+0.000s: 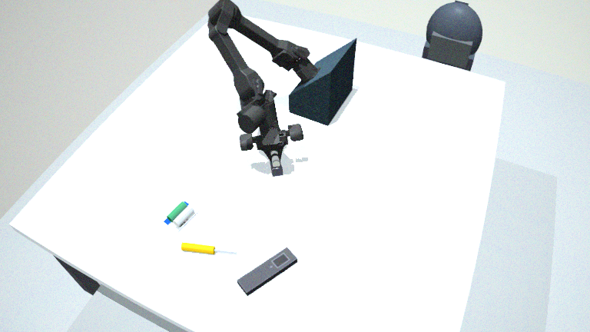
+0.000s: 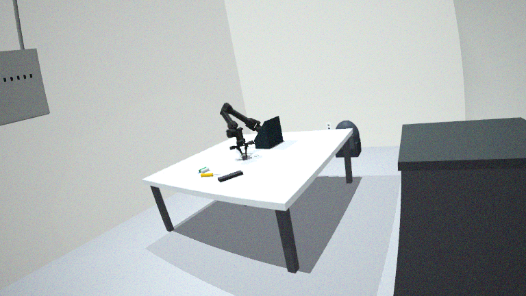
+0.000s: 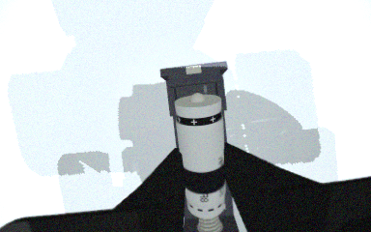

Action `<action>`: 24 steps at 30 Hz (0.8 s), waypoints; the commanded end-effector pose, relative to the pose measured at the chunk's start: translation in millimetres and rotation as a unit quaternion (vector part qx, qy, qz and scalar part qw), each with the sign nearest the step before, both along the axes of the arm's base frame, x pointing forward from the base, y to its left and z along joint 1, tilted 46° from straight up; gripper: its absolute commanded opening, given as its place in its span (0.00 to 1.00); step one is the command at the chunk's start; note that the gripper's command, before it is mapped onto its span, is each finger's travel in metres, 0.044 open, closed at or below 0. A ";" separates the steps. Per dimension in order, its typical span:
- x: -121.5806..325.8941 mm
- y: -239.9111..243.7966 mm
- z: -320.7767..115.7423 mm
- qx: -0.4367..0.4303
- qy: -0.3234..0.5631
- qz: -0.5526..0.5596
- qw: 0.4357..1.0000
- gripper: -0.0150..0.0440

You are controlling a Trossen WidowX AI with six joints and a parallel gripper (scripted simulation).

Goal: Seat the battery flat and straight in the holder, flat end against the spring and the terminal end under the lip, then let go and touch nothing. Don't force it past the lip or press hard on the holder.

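Note:
The dark holder is on the table under my gripper, its lip end at the top of the wrist view. The white battery has a black band and plus marks near its terminal end. That end points towards the lip, with a gap before it, and looks raised, its end face showing. The flat end is by the coiled spring at the bottom of the wrist view. My gripper is shut on the battery, a finger on each side. Contact between flat end and spring is unclear.
A green cylinder and a white cylinder lie together towards the front left. A yellow screwdriver and a dark device lie nearer the front. A dark wedge-shaped block stands behind.

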State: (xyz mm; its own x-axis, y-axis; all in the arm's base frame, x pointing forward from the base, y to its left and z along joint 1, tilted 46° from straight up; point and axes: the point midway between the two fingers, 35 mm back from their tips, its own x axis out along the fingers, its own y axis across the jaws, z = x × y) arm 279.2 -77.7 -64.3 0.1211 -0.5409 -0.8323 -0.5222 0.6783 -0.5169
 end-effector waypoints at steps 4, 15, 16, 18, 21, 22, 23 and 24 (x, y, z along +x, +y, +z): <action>-5.2 -2.1 -4.7 -0.011 0.027 -0.018 0.999 0.38; -3.8 -2.7 -5.3 -0.025 0.048 -0.036 0.998 0.38; -3.7 -2.7 -5.3 -0.027 0.050 -0.038 0.998 0.38; -3.4 -2.8 -5.3 -0.029 0.053 -0.041 0.997 0.38; -3.0 -3.0 -5.2 -0.033 0.059 -0.046 0.997 0.38; -2.9 -3.1 -5.2 -0.035 0.061 -0.047 0.996 0.38; -2.8 -3.1 -5.2 -0.036 0.063 -0.049 0.996 0.38; -2.6 -3.2 -5.1 -0.037 0.065 -0.050 0.996 0.38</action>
State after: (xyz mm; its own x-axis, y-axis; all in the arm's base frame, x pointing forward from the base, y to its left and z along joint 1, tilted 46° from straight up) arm 282.3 -78.2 -67.3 -0.0020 -0.5900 -0.8074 -0.5120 0.6941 -0.5060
